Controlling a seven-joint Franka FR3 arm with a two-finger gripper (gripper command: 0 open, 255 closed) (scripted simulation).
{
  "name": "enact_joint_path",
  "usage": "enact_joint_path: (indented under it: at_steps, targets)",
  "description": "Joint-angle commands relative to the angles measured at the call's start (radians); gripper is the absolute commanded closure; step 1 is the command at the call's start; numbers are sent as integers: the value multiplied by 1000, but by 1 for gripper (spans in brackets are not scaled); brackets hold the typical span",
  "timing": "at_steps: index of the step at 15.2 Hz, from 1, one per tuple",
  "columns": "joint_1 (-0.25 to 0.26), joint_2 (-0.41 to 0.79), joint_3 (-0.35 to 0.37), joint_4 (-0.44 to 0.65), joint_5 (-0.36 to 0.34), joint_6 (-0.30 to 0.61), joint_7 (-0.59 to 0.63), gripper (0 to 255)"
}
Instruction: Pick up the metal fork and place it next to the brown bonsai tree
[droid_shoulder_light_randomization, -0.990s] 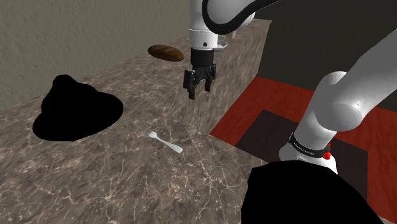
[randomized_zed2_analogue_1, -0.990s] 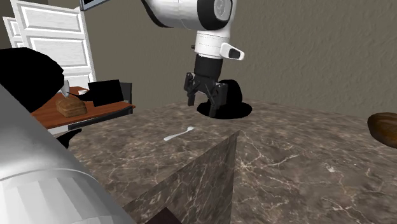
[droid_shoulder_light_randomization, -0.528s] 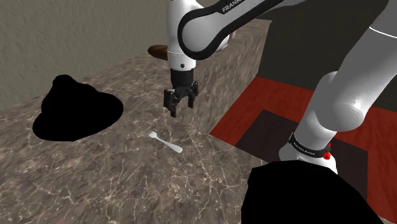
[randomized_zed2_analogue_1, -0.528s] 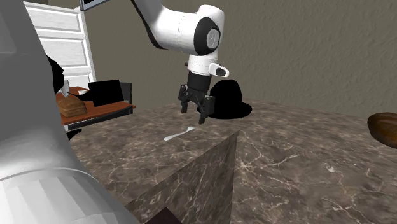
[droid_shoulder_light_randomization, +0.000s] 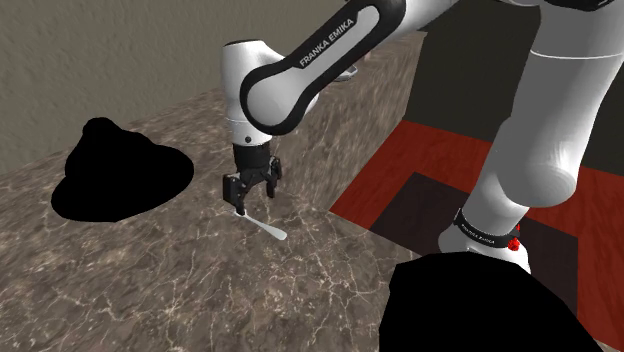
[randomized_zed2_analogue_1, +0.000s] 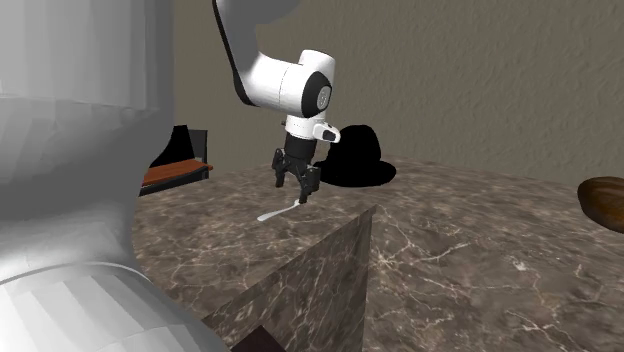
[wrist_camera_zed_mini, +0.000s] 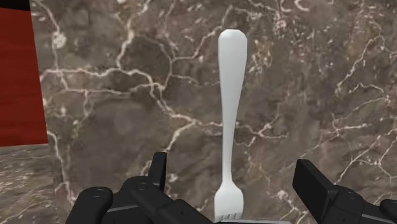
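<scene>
A: Wrist view first: looking straight down on a white fork, flat on the brown marble countertop, tine end nearest the gripper. Lifted yet?

B: Not lifted. Resting on the stone, untouched. Jaws spread wide, one black finger either side of the tines, clear of both edges. Nothing gripped.

A: Early days, then?

B: Looks that way. Approach about finished, judging by the pictures; grasp, lift, carry and set-down all to come.

A: And the drop-off spot?

B: Hard to call. Over at the left of the shoulder frame, a black mound-shaped thing on the same countertop, well apart from the fork. At the right edge of the second exterior frame, a brown rounded thing, cut off by the border. Neither plainly a tree, so can't tell which to aim for.

A: Arm pose, quickly.

B: Shoulder frame: reaching down from the upper right to just left of centre, forearm slanted, wrist folded so as to point the hand straight at the countertop. Fingertips low, just above the fork's tine end, handle running off toward the lower right. Same from the second exterior camera: hand hanging left of centre, fork just beneath it, white against the dark stone.
</scene>
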Motion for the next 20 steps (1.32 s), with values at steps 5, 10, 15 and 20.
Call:
enact_joint_path:
  at_steps: [5, 10, 15, 20]
  targets:
    - [20, 69, 2, -9, -22, 78, 20, 0]
    - [25, 84, 2, -14, -27, 97, 24, 0]
    - [25, 84, 2, -14, -26, 97, 24, 0]
    - [25, 84, 2, -14, -26, 97, 24, 255]
